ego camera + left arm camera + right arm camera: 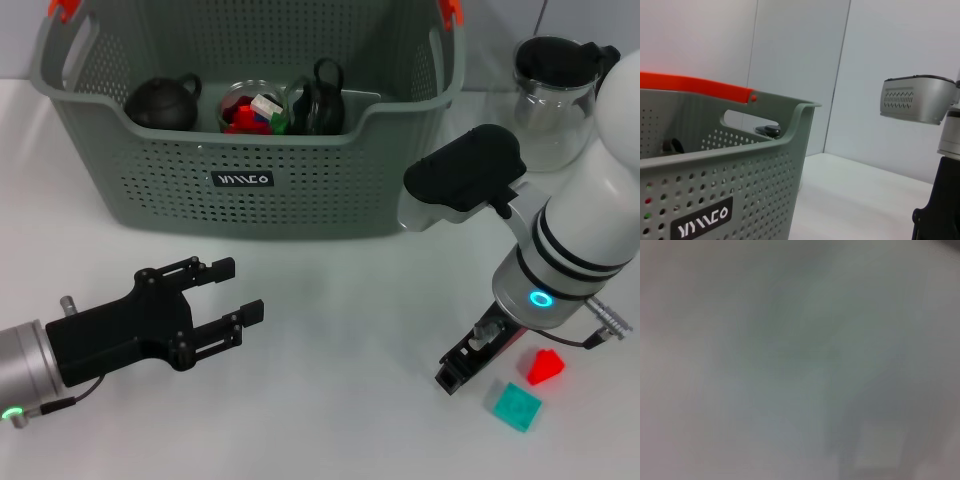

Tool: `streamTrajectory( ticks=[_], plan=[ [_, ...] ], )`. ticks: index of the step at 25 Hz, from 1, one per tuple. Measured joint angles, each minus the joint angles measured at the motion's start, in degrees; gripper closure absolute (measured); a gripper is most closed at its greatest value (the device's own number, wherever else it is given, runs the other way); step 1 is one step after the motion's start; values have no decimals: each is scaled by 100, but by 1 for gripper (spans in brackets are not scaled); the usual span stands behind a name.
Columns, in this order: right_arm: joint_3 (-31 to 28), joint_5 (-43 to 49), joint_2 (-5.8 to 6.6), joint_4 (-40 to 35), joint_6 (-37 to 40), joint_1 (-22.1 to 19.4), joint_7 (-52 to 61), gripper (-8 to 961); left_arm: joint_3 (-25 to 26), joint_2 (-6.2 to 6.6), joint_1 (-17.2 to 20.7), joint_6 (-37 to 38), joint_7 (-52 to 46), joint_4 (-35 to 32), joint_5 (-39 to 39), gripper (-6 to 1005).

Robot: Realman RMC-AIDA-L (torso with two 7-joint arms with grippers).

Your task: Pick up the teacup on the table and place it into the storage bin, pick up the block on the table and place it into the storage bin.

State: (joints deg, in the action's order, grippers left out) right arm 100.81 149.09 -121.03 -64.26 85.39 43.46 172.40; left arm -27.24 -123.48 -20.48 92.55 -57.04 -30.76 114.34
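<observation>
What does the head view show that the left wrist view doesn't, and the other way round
Only the head view shows the left gripper with fingers open over the table, the right gripper low beside the red block and teal block, the glass pitcher, and the black teapot in the bin. Only the left wrist view shows the wall corner behind. Both share the storage bin with its label and orange clip, and the right arm.
</observation>
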Motion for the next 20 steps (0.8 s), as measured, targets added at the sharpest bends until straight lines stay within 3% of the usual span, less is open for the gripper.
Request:
streamTrajectory(
  ticks=[6, 9, 14, 20],
  plan=[
    [-29, -34, 35, -235, 11, -63, -9, 518, 32, 0, 4, 0, 0, 0, 0, 354],
    [-278, -42, 64, -947, 249, -276, -24, 517, 72, 0, 11, 8, 0, 0, 0, 354],
    [-1279, -394, 77, -2182, 967, -564, -584, 518, 122, 6, 13, 7, 0, 0, 0, 354],
    [-2877, -1297, 94, -2718, 1644, -438, -1249, 519, 139, 8, 4, 3, 0, 0, 0, 354]
  ],
)
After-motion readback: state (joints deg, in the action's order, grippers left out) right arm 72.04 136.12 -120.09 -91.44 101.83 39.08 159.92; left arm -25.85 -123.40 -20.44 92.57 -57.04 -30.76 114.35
